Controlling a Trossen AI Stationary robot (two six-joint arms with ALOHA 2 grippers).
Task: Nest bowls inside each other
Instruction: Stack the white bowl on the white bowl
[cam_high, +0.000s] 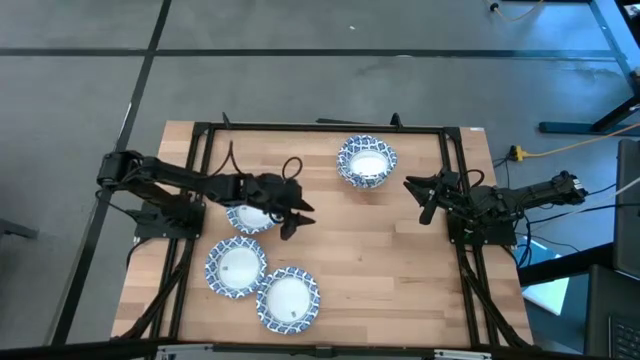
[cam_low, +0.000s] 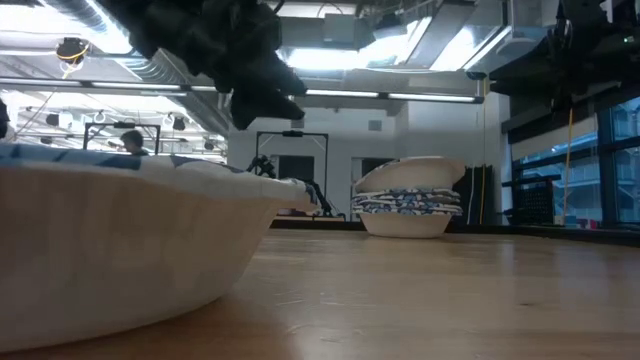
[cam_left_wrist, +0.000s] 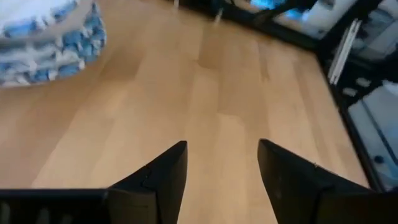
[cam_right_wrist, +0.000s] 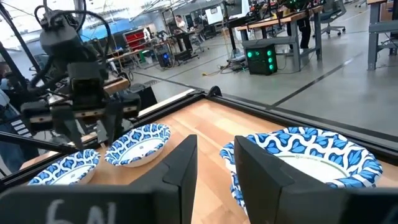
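The table (cam_high: 400, 260) is pale, smooth wood with visible grain; the bowls (cam_high: 367, 163) look like matte paper; black metal frame (cam_high: 320, 127).

The light brown wooden table top (cam_high: 380, 260) has a thin black metal frame (cam_high: 330, 127) running along its edges. Around it lies a grey floor (cam_high: 300, 80) with dark lines. A yellow cable (cam_high: 560, 150) runs across the floor near the table. Far off in the room, a black box with green lights (cam_right_wrist: 260, 59) sits under a long desk.
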